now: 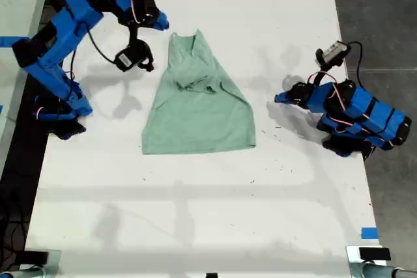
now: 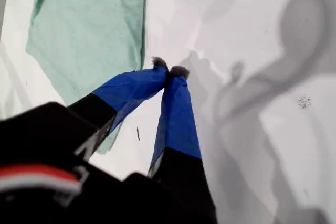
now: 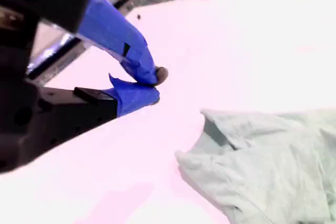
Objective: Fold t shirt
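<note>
The pale mint-green t shirt lies flat on the white table, narrow at its far end and wide at its near hem, with a bunched fold near the top. My first gripper is shut and empty, hovering off the shirt's edge on the exterior view's right; its wrist view shows the closed tips beside the t shirt. My second gripper is shut and empty, just off the shirt's far end on the exterior view's left. In its wrist view the tips hang apart from the t shirt.
A wrist camera is fixed by a bracket to the arm on the exterior view's left. Blue tape marks the table near the exterior view's right edge. Dark floor runs beyond that edge.
</note>
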Motion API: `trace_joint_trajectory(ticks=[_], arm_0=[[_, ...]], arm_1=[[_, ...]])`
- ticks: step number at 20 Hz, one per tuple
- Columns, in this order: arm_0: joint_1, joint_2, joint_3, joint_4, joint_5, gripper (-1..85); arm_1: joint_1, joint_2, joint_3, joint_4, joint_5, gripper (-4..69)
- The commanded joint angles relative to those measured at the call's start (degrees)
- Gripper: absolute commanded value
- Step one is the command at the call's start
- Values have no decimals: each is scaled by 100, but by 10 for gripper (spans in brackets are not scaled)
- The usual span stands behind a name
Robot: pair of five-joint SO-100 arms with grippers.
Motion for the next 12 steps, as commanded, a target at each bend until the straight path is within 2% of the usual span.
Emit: trace_joint_trajectory(ticks=[1, 4, 8, 10, 12], arm_0=[[-123, 2514, 1468, -475, -536, 0], [211, 4562, 3990, -1222, -1151, 0], [1204, 6513, 7717, -3067, -1898, 0], [1477, 7330, 8956, -3674, -1934, 0], [1521, 8235, 10160, -3779, -1679, 0]], arm_1=[[26, 88, 229, -35, -26, 25], [26, 88, 229, -35, -18, 25], [35, 88, 237, -44, -18, 25], [35, 88, 237, -44, 0, 25], [35, 88, 246, -44, 18, 25]])
